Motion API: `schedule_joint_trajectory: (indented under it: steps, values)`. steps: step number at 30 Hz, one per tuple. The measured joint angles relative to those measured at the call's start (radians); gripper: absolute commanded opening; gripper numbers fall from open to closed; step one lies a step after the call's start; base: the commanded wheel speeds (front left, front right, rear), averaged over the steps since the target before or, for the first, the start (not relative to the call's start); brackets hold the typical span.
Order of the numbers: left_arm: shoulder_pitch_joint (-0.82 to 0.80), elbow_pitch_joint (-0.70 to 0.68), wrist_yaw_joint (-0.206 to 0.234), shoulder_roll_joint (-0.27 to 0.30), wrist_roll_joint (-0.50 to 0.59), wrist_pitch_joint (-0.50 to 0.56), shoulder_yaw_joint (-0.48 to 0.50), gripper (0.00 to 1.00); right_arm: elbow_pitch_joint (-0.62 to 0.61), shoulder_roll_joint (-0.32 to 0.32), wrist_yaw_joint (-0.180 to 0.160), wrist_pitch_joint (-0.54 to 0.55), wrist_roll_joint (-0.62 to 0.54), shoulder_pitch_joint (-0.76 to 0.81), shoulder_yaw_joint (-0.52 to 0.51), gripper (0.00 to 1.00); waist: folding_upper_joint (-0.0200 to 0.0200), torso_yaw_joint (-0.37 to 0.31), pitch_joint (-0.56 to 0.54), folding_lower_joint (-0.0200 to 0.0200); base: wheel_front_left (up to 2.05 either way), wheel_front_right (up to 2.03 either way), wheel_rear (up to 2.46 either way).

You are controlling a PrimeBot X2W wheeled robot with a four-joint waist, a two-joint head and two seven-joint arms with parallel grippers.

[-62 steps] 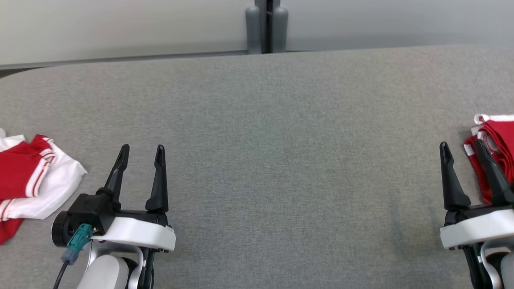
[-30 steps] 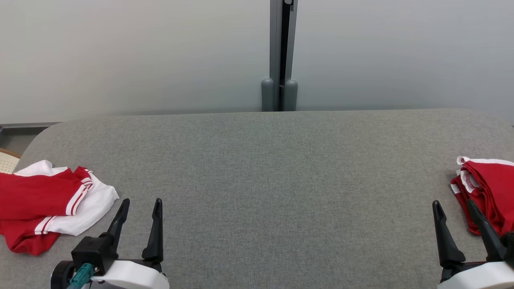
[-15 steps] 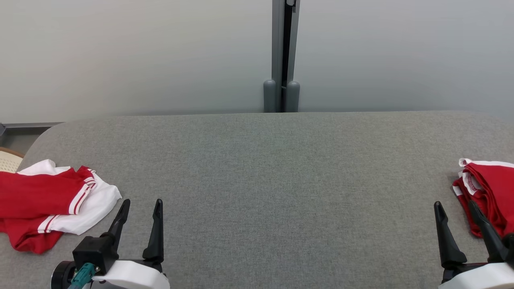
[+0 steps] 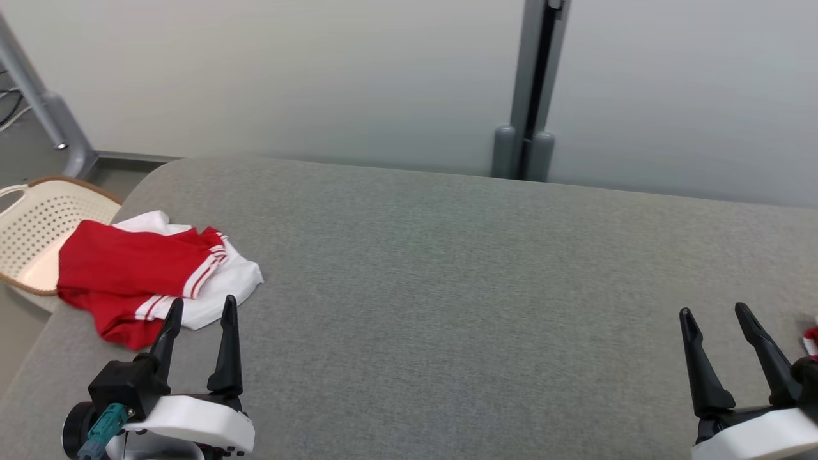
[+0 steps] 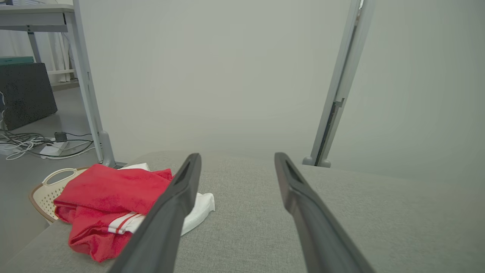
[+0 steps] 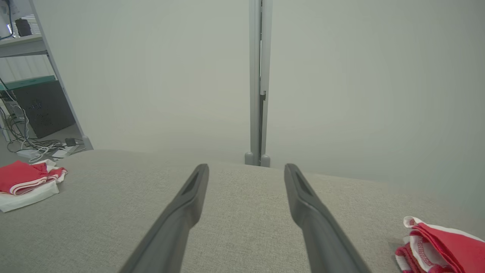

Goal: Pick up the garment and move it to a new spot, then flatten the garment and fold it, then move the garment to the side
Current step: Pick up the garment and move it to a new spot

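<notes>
A crumpled red and white garment (image 4: 153, 275) lies near the left end of the grey padded table (image 4: 447, 287); it is also in the left wrist view (image 5: 110, 193) and the right wrist view (image 6: 26, 182). My left gripper (image 4: 202, 306) hovers open just in front of it, with nothing between its fingers (image 5: 237, 157). My right gripper (image 4: 714, 313) stands open and empty at the lower right (image 6: 246, 167). A second red garment with white trim (image 6: 443, 246) lies to its right, only a sliver of it at the head view's edge (image 4: 810, 338).
A cream perforated basket (image 4: 38, 223) sits below the table's left end, also seen in the left wrist view (image 5: 45, 189). A grey partition wall with a post (image 4: 530, 96) runs behind the table. Cables lie on the floor (image 5: 34, 144) at the far left.
The head camera has swung to the left, so the left garment sits further in and the basket has come into view. Both grippers stay open and have risen and turned a little.
</notes>
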Motion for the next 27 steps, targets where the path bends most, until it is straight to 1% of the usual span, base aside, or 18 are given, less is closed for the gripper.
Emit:
schedule_joint_trajectory:
  steps: [8, 13, 19, 24, 27]
  values:
    - [0.000, 0.000, 0.003, 0.008, -0.012, -0.004, 0.010, 1.00, -0.013, 0.000, 0.000, 0.008, 0.002, -0.006, 0.026, 1.00, 0.0000, 0.129, -0.001, 0.0000, 0.00, 0.00, 0.00]
    - [0.002, -0.005, 0.006, 0.016, -0.012, 0.004, 0.008, 1.00, -0.012, 0.002, 0.000, 0.008, 0.001, -0.011, 0.022, 1.00, 0.0000, 0.182, -0.002, 0.0000, 0.00, 0.00, 0.00]
    - [0.002, -0.014, 0.014, 0.020, -0.011, 0.005, 0.006, 1.00, -0.009, 0.008, 0.000, 0.007, -0.002, -0.011, 0.022, 1.00, 0.0000, 0.204, 0.004, 0.0000, 0.00, 0.00, 0.00]
    - [-0.005, -0.021, 0.016, 0.019, -0.011, 0.003, 0.005, 1.00, -0.017, 0.006, 0.000, 0.008, -0.002, -0.023, 0.021, 1.00, 0.0000, 0.204, 0.024, 0.0000, 0.00, 0.00, 0.00]
    - [-0.041, -0.016, 0.016, 0.008, -0.013, -0.005, 0.005, 1.00, -0.030, -0.003, 0.000, 0.017, -0.004, -0.044, 0.017, 1.00, 0.0000, 0.198, 0.052, 0.0001, 0.00, 0.00, 0.00]
